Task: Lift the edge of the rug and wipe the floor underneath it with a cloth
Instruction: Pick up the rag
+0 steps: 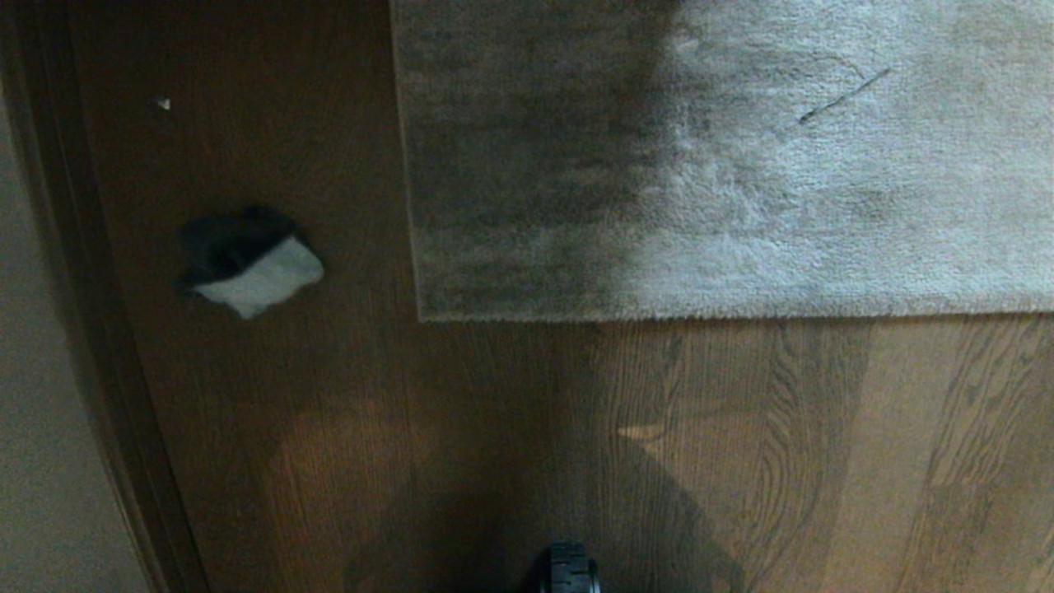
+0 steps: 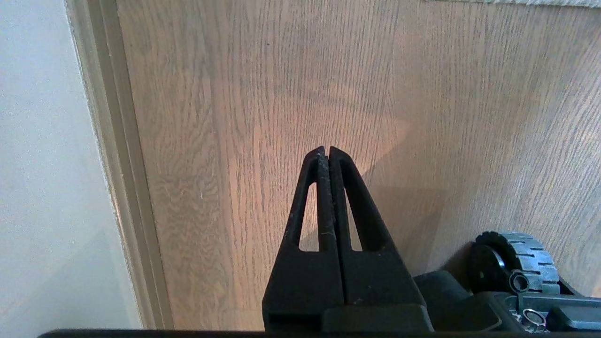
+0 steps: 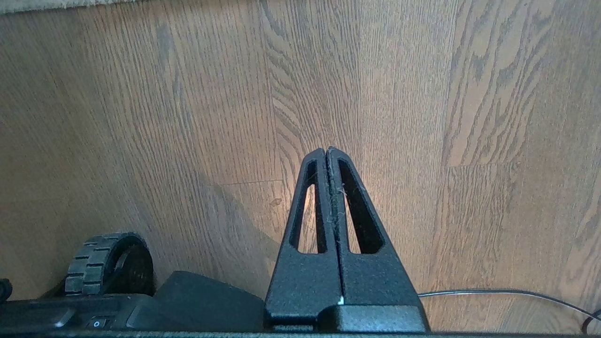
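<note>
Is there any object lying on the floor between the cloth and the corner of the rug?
Nothing visible. Only bare floor separates the cloth from the rug corner in the head view.

One rug point(image 1: 725, 165), one cloth point(image 1: 251, 268), one wheel point(image 2: 514, 263) beside each of two grippers.

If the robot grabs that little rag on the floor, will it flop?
Probably floppy: the rag lies crumpled, with no firm shape. It looks light for its size, being small and thin. On the smooth floor it would likely slide when pushed.
</note>
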Tool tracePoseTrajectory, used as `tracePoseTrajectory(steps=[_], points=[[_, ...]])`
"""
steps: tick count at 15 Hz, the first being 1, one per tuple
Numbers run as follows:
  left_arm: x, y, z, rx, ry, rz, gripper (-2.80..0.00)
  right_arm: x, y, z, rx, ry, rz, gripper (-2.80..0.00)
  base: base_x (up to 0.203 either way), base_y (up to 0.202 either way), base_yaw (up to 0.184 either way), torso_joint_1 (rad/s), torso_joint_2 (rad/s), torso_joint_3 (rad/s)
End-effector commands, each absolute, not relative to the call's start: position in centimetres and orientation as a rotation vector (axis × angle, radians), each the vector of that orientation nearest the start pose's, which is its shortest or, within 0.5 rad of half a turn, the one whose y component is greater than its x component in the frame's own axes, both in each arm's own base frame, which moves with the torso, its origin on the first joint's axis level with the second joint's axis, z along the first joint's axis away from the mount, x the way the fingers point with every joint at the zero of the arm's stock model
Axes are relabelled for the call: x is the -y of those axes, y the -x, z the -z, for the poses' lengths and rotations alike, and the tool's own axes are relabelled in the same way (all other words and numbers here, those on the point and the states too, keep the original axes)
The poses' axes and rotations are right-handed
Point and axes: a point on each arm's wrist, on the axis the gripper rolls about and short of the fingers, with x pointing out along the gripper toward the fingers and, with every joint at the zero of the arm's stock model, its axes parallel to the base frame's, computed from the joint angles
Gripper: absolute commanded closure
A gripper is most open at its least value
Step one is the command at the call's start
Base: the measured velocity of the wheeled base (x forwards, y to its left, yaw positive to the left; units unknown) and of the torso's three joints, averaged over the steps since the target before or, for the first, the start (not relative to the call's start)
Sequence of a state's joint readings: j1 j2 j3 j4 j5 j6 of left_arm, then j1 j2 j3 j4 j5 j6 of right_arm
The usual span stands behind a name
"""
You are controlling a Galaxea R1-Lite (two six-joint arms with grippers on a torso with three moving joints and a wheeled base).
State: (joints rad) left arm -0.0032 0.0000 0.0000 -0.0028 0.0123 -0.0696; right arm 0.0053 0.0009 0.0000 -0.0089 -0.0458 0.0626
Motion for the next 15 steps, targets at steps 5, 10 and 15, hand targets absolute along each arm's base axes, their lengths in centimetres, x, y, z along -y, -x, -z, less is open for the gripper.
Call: tracePoseTrajectory(steps=[5, 10, 15], points=[[0.0, 2.3, -7.6, 0.003, 0.072, -0.009, 0.0, 0.1, 2.3, -7.6, 0.009, -0.063, 0.04, 0.0, 0.0, 0.0, 0.0, 0.0, 0.0, 0.0], [0.0, 2.2, -7.6, -0.009, 0.063, -0.006, 0.0, 0.1, 2.3, -7.6, 0.009, -0.063, 0.04, 0.0, 0.0, 0.0, 0.0, 0.0, 0.0, 0.0], [0.1, 0.6, -9.8, -0.147, 0.035, 0.051, 0.0, 0.1, 2.3, -7.6, 0.009, -0.063, 0.04, 0.0, 0.0, 0.0, 0.0, 0.0, 0.0, 0.0]])
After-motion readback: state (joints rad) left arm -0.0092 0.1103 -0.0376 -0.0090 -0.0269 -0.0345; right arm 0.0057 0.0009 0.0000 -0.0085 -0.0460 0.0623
